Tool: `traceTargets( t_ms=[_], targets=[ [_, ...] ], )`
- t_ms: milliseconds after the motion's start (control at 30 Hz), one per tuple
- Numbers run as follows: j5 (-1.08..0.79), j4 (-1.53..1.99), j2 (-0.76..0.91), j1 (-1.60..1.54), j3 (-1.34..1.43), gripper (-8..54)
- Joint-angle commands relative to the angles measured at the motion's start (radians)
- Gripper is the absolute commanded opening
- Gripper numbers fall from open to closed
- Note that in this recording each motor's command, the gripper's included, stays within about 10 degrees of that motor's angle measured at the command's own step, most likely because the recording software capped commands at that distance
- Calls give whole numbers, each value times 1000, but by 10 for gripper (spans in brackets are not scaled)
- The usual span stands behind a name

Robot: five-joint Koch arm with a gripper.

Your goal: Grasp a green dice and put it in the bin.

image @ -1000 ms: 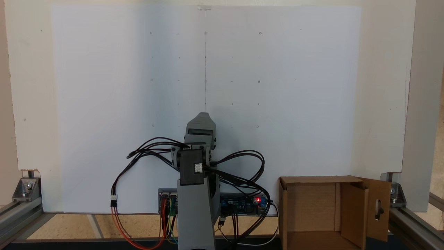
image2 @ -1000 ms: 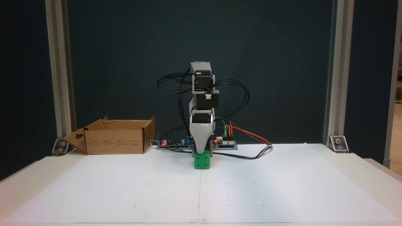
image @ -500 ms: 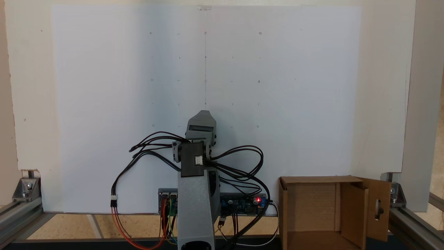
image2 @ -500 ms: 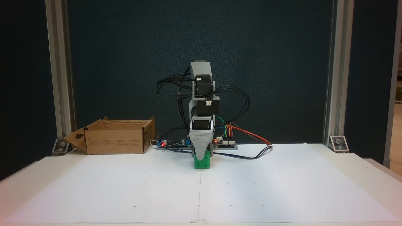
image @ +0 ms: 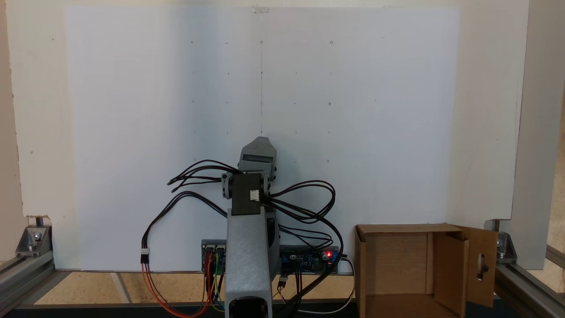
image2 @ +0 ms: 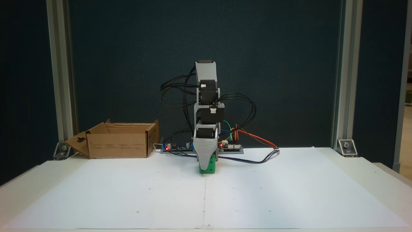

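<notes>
In the fixed view that looks along the table toward the dark back wall, we see the small bright green dice (image2: 210,167) with rounded corners standing on the large white paper sheet (image2: 257,193). We take this dice as our landmark. The grey plastic gripper (image2: 205,164) of the arm points down and its broad grey jaw covers the upper left part of the dice, so the tip is in front of the dice and very low on it. Only one jaw shows here, the other one is behind it, so we cannot tell if the gripper is wide, narrow, or already pressing the dice. The brown corrugated cardboard box (image2: 117,144) stands well to the left of the dice and a little farther back, with its flaps open. Just behind the dice lie the circuit boards (image2: 230,147) with a red light, and coloured wires go from there to the right.

In the fixed view from above and behind the arm, the dice is hidden under the arm. We see the grey arm body (image: 248,260) with black cables (image: 304,207) looping on both sides, and the gripper (image: 259,145) points away from the camera over the white paper sheet (image: 353,110). The cardboard box (image: 399,265) is at the lower right of the arm, and its open flap has a slot-shaped cutout.
</notes>
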Motion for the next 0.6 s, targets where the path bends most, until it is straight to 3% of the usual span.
traceTargets(
  t_ms=[0,533,567],
  targets=[
    [37,-6,0,12,-15,429],
    [37,-6,-28,12,-11,385],
    [37,-6,-28,11,-11,362]
  ],
)
